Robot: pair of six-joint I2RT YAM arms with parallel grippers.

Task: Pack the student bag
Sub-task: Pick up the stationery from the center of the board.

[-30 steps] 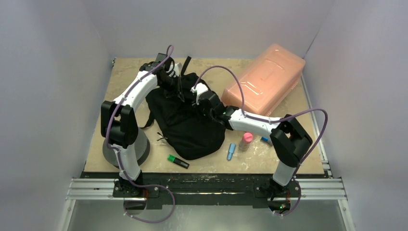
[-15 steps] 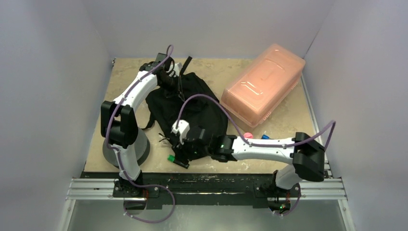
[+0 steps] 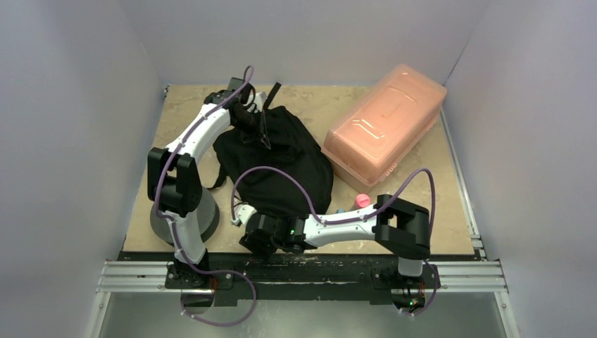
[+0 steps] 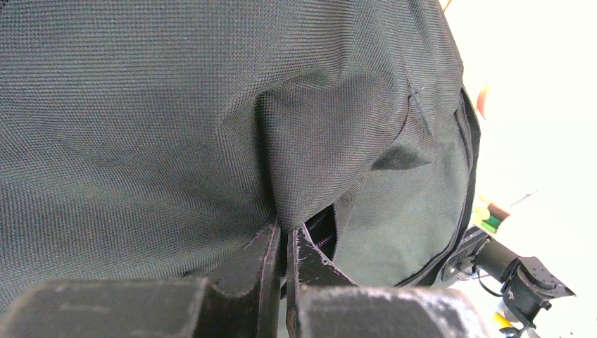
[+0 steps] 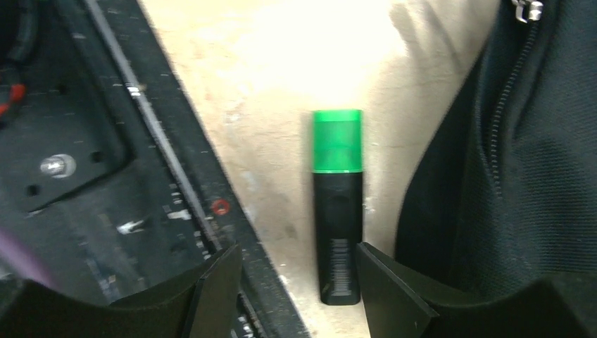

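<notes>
In the top view the left gripper [image 3: 258,125] is hard to tell apart from the black fabric beneath it. The left wrist view settles it: the jaws are pressed nearly together on a raised fold of the student bag [image 4: 211,105], with the cloth pinched between the fingers [image 4: 262,253]. Just behind that fold a dark slit opens into the bag, but what is inside cannot be made out.

The right gripper [image 3: 252,243] sits low at the near edge of the table [image 3: 317,105] and hides what lies under it from above. Its own camera shows a black highlighter [image 5: 338,204] with a green cap lying flat on the table between the near edge and the bag's zippered side. The jaws stand wide, one on each side of the highlighter's uncapped end. Whether the right-hand finger [image 5: 384,282] touches it is unclear.

The right forearm cuts off the lower part of a pink-capped bottle [image 3: 362,200].

The bag [image 3: 281,165] lies in the left-centre of the table, its far part held up by the left gripper. Its long axis runs from far to near and leans slightly rightward at the near end. A strap sticks out toward the far edge. The right arm's cable and wrist cover its near end, so which end is the top cannot be told.

A translucent pink box [image 3: 386,123] lies toward the far right corner, apart from the bag.
</notes>
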